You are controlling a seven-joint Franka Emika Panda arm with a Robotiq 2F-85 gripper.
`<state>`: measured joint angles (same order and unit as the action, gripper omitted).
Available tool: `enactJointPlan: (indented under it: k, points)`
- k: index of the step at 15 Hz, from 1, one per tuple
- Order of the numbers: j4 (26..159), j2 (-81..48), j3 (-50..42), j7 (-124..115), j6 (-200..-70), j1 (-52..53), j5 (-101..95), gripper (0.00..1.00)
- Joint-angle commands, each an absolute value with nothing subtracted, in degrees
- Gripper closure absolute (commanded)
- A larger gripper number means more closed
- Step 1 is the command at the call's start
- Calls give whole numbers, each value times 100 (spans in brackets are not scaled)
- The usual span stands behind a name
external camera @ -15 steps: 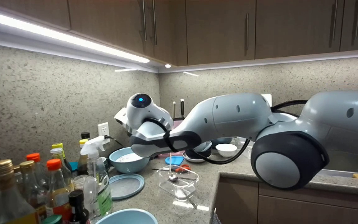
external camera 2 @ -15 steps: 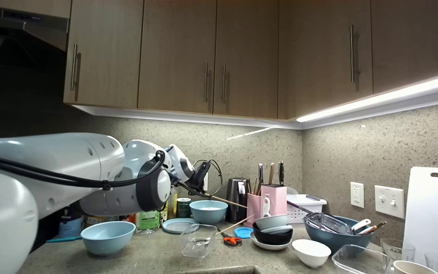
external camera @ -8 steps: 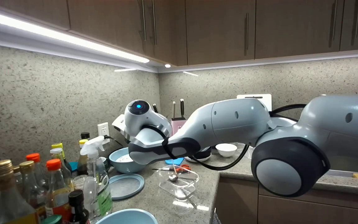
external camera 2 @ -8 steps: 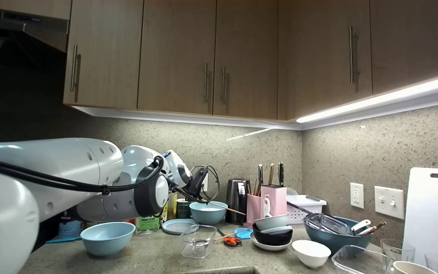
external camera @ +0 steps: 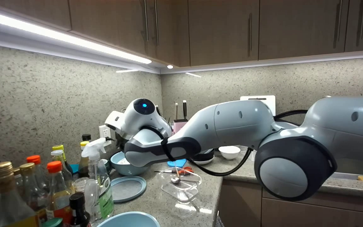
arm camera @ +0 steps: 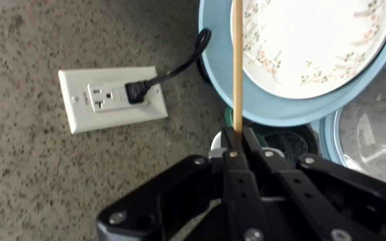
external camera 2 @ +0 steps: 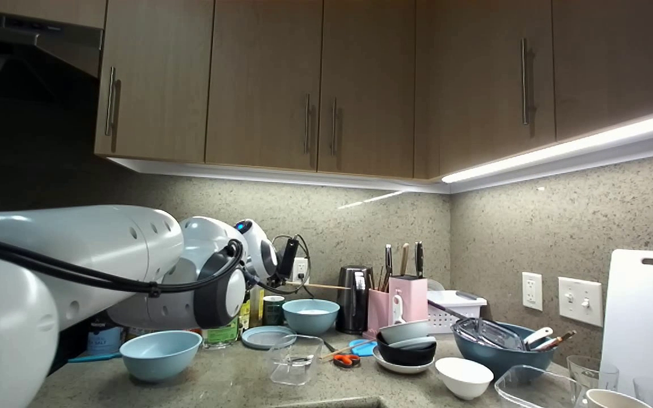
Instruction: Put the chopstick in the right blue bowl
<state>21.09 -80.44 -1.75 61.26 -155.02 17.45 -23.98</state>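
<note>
My gripper (arm camera: 239, 135) is shut on a thin wooden chopstick (arm camera: 237, 67). In an exterior view the gripper (external camera 2: 281, 281) holds the chopstick (external camera 2: 321, 285) nearly level, higher than the rim of the right blue bowl (external camera 2: 310, 320). That bowl is round and light blue, beside the black kettle (external camera 2: 353, 300). In the wrist view the chopstick crosses the near side of the bowl (arm camera: 280, 113), which holds a white floral dish (arm camera: 300, 87). The bowl also shows in an exterior view (external camera: 128, 169), partly behind the arm. There the gripper and chopstick are hidden.
Another light-blue bowl (external camera 2: 161, 357) stands front left. A flat light-blue plate (external camera 2: 267, 336), a clear container (external camera 2: 295, 365), orange scissors (external camera 2: 347, 360) and a loose wooden stick (external camera 2: 355, 347) lie on the counter. A spray bottle (external camera: 96, 146) and several bottles stand along the wall. A plugged cord (arm camera: 179, 68) runs near the bowl.
My gripper first lowered a little, then turned and rose. The chopstick went from sloping down to nearly level and shifted left in an exterior view. The loose stick by the scissors tipped lower.
</note>
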Motion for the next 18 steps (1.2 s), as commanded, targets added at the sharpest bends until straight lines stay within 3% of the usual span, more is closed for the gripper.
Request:
enactJointPlan:
  k: [1,6,9,14,17,18]
  points:
    - [2129,-8016,788,7562,-16071,1672,-2097,98]
    - [2509,-7750,2846,9393,-15572,1361,-1581,98]
    - [2210,-7756,2728,10092,-14900,1297,-266,98]
    - [2086,-7757,3450,10036,-13834,563,-144,98]
    - [2089,-7770,2718,10086,-13799,370,586,98]
    - [2048,-7768,2659,9975,-13862,530,747,94]
